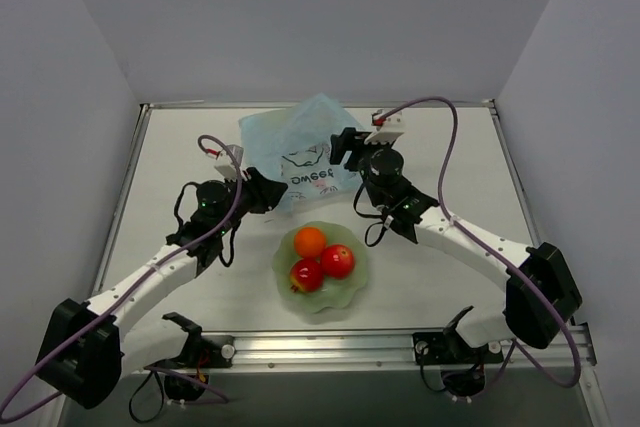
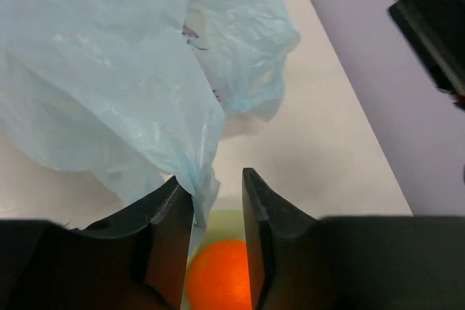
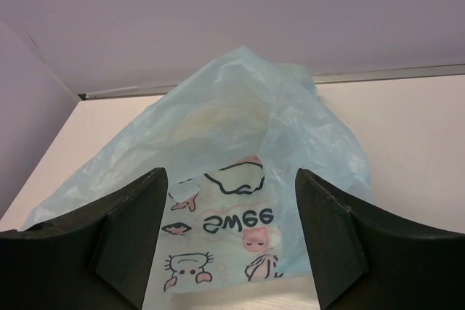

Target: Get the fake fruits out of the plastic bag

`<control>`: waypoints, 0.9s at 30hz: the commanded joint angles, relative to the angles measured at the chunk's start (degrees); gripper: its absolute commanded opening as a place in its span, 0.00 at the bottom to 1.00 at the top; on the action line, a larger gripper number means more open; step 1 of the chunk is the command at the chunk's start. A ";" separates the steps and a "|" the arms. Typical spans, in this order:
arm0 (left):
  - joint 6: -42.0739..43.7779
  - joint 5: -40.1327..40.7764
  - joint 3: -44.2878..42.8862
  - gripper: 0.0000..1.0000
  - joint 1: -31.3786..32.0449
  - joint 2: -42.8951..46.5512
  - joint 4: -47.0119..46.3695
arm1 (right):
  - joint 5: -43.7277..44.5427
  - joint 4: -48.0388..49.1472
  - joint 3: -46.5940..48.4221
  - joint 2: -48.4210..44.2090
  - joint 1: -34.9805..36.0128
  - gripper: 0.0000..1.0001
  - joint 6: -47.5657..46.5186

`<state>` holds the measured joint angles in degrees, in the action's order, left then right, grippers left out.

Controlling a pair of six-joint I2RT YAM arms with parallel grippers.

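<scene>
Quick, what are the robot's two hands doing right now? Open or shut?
Left gripper: open just a little, an edge of the plastic bag hanging loose in the gap.
Right gripper: wide open, holding nothing.

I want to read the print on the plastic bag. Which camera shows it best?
Right wrist: the plastic bag fills the frame, its cartoon print facing the lens. The top view shows the print small; the left wrist view shows mostly plain crinkled blue film.

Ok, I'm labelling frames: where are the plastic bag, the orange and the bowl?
plastic bag (image 1: 295,132), top view, blue upper part.
orange (image 1: 310,241), top view, its middle.
bowl (image 1: 326,303), top view, front rim.
</scene>
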<state>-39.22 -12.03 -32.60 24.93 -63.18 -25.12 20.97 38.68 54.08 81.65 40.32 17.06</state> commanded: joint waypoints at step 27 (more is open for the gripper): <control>-11.66 -3.26 -34.98 0.67 -22.52 -15.46 21.53 | -25.63 -8.18 -0.47 -0.79 10.21 0.91 0.43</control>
<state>-46.04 -12.25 -63.55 9.50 -72.79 -2.28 -0.36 30.50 49.89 79.59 48.10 19.44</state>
